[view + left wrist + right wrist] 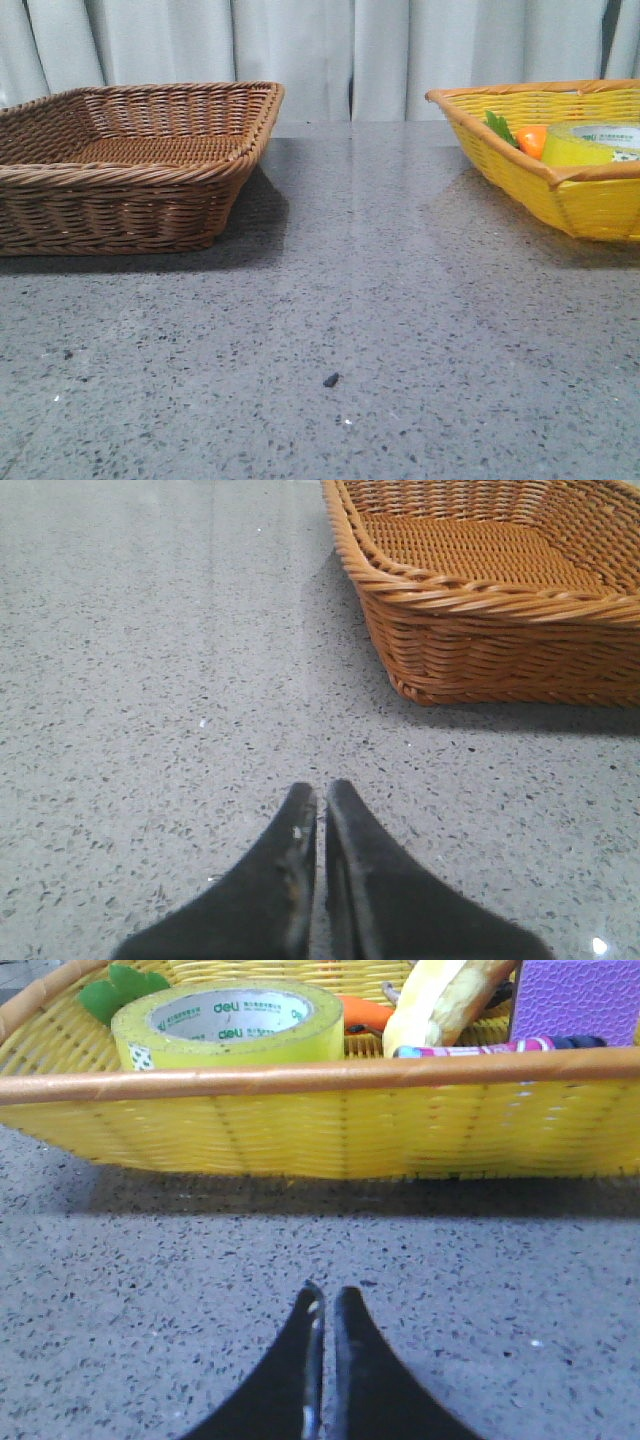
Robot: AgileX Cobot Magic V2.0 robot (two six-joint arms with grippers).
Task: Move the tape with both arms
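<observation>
The left gripper (318,805) hangs over the speckled grey table (150,680) with its two black fingers pressed together, seemingly holding nothing. A brown wicker basket (500,630) sits on the table well apart from the fingertips, its woven floor bare.

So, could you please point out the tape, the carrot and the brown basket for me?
tape (228,1026): right wrist view, on its yellow outer side.
carrot (532,140): front view, on its orange body.
brown basket (120,172): front view, on its near rim.
</observation>
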